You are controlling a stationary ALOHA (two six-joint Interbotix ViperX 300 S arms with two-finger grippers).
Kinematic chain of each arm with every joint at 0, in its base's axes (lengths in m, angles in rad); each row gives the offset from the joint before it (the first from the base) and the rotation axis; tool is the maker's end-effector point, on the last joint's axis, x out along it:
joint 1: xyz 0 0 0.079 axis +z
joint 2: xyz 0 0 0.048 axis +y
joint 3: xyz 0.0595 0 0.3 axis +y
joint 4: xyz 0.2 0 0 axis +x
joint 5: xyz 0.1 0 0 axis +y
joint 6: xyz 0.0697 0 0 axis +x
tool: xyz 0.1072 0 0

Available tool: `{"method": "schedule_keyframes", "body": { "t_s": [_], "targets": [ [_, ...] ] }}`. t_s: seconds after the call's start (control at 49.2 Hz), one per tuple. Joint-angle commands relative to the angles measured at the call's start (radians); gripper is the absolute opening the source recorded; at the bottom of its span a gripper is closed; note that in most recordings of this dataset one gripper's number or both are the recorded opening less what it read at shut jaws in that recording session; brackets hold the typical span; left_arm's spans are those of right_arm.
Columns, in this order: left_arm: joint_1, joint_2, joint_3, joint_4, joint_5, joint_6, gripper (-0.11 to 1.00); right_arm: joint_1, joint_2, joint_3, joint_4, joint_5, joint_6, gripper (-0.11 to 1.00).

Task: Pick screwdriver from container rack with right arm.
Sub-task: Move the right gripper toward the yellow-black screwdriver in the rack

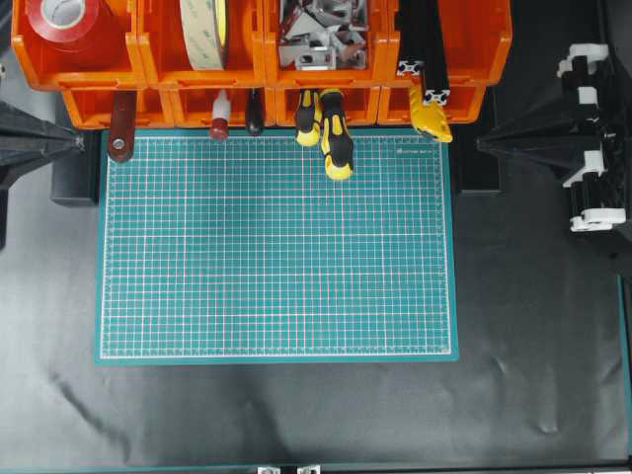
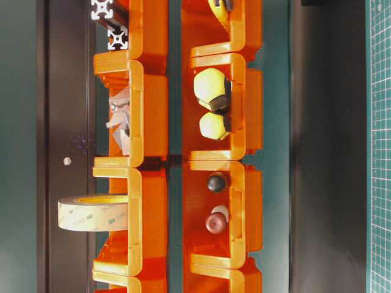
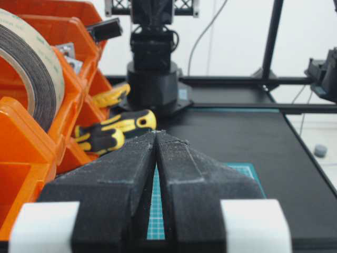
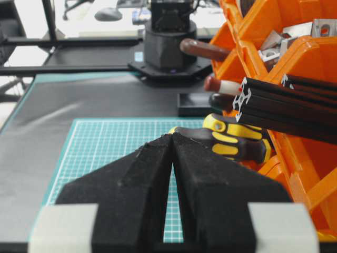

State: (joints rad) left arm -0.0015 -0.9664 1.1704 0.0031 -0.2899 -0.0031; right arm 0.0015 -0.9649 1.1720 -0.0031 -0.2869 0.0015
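Observation:
The orange container rack [image 1: 265, 61] spans the far edge of the table. The screwdriver [image 1: 336, 138] with the chunky yellow-and-black handle sticks out of a lower bin over the green mat, its shaft hidden inside. Its handle end faces the table-level view [image 2: 211, 88]. It also shows in the left wrist view [image 3: 129, 124] and the right wrist view [image 4: 234, 139]. My right gripper [image 4: 172, 135] is shut and empty, at the right [image 1: 481, 143], well apart from the handle. My left gripper [image 3: 156, 133] is shut and empty at the left [image 1: 77, 144].
A shorter yellow-black screwdriver [image 1: 308, 118] lies just left of the long one. Dark red-handled tools [image 1: 121, 123], black aluminium extrusions [image 1: 423, 49], another yellow handle [image 1: 432, 117], tape rolls [image 1: 202, 30] and metal brackets [image 1: 316, 35] fill other bins. The green cutting mat [image 1: 276, 257] covers the table's middle.

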Motion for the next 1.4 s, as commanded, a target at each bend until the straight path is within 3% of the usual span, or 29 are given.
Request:
{"method": "schedule_keyframes", "body": {
  "t_s": [0.0, 0.061, 0.122, 0.244, 0.427, 0.549, 0.732, 0.833, 0.935, 1.097, 1.199, 1.301, 1.382],
  "targets": [
    [-0.014, 0.028, -0.023, 0.029, 0.041, -0.032, 0.06, 0.008, 0.017, -0.018, 0.009, -0.006, 0.014, 0.02],
    [-0.021, 0.031, -0.044, 0.029, 0.098, -0.057, 0.03, 0.021, 0.035, -0.044, 0.023, 0.023, 0.02, 0.06],
    [-0.032, 0.032, -0.063, 0.031, 0.143, -0.077, 0.0, 0.026, 0.057, -0.075, 0.032, 0.087, 0.037, -0.01],
    [-0.06, 0.023, -0.101, 0.032, 0.202, -0.078, 0.0, 0.04, 0.114, -0.175, 0.032, 0.235, 0.075, -0.01],
    [-0.077, -0.046, -0.135, 0.032, 0.291, -0.08, 0.0, 0.087, 0.201, -0.344, 0.028, 0.382, 0.074, -0.01],
    [-0.08, -0.078, -0.144, 0.031, 0.353, -0.083, 0.0, 0.121, 0.268, -0.445, -0.005, 0.492, 0.074, -0.01],
    [-0.08, -0.126, -0.156, 0.032, 0.426, -0.091, 0.0, 0.17, 0.41, -0.597, -0.095, 0.801, 0.086, -0.01],
    [-0.081, -0.144, -0.161, 0.032, 0.453, -0.091, 0.0, 0.204, 0.489, -0.684, -0.183, 0.939, 0.097, -0.01],
    [-0.081, -0.144, -0.161, 0.032, 0.466, -0.091, 0.0, 0.258, 0.575, -0.782, -0.35, 1.063, 0.155, -0.01],
    [-0.081, -0.14, -0.156, 0.032, 0.469, -0.091, 0.0, 0.373, 0.692, -0.874, -0.678, 1.247, 0.287, -0.01],
    [-0.081, -0.14, -0.155, 0.032, 0.469, -0.089, 0.0, 0.436, 0.749, -0.89, -0.828, 1.341, 0.365, -0.01],
    [-0.081, -0.141, -0.153, 0.032, 0.469, -0.089, 0.0, 0.479, 0.785, -0.89, -0.907, 1.396, 0.423, -0.01],
    [-0.081, -0.144, -0.149, 0.032, 0.469, -0.089, 0.0, 0.503, 0.807, -0.885, -0.922, 1.411, 0.437, -0.01]
  ]
}}
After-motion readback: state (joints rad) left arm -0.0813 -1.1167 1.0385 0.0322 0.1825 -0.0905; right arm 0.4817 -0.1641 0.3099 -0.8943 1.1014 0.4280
